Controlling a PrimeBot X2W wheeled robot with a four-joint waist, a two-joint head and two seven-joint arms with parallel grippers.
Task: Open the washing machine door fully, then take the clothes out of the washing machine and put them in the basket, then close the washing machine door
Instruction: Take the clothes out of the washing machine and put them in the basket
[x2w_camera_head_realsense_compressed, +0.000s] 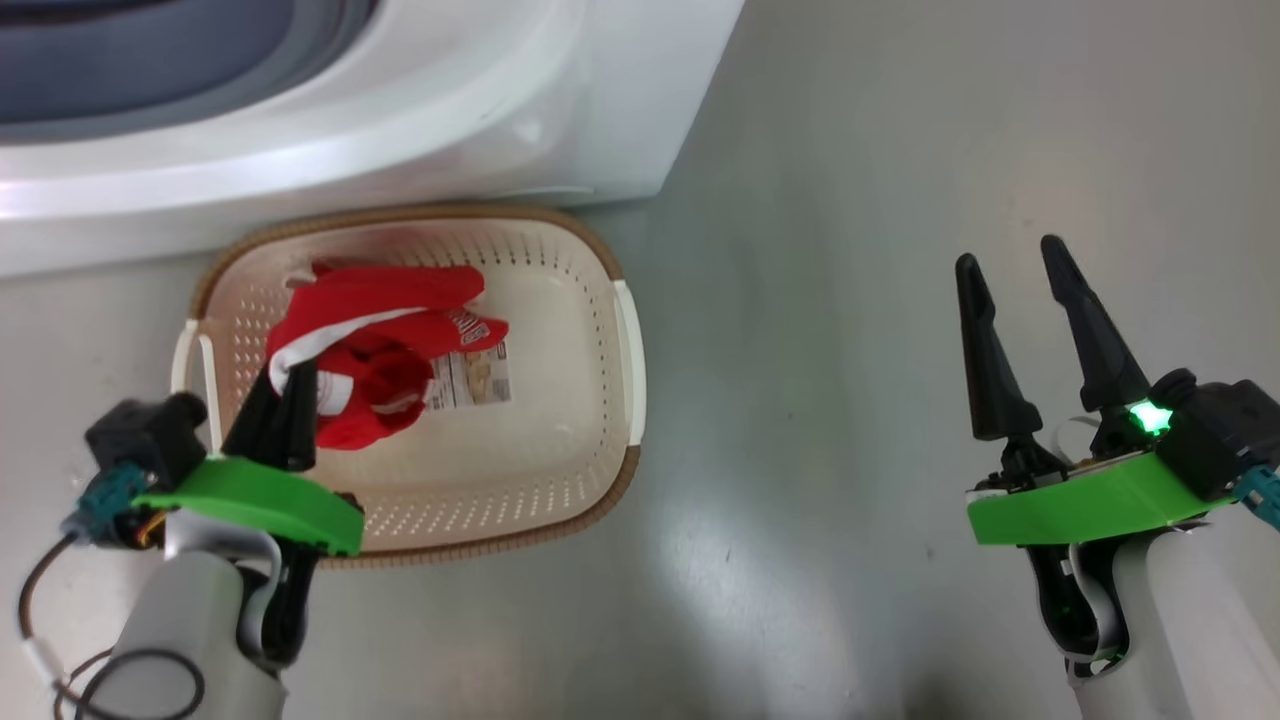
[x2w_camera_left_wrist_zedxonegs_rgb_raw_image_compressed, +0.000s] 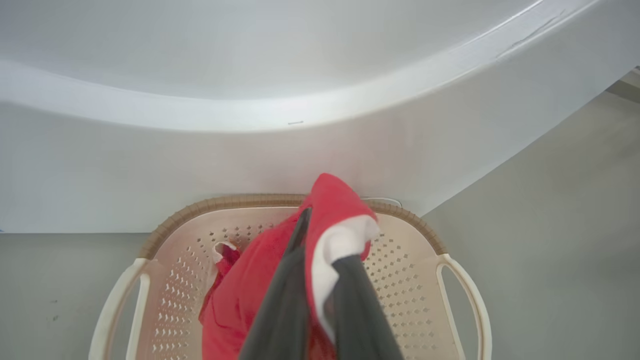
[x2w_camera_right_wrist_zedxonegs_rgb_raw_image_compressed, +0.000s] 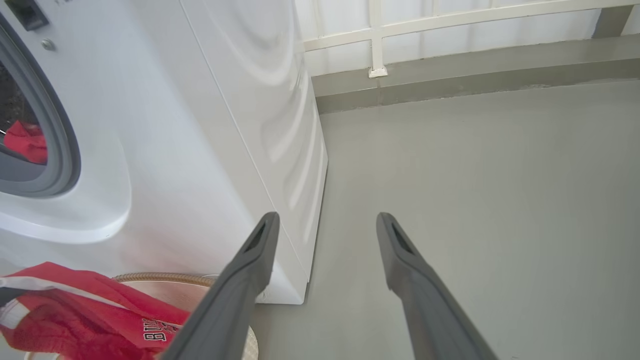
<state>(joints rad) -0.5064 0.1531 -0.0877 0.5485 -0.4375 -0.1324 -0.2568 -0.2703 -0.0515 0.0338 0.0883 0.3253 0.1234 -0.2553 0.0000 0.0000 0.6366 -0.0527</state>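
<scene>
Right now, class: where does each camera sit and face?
Head view: on the head, looking down at basket, washing machine; left gripper, right gripper show.
Left wrist view: on left arm, facing washing machine's front; fingers clamp red jersey.
Right wrist view: on right arm, open fingers pointing over floor beside washing machine.
Shared: all show red jersey, basket.

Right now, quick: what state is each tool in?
Left tool: closed on the red jersey with white trim, over the cream perforated plastic basket.
Right tool: open, holding nothing.
</scene>
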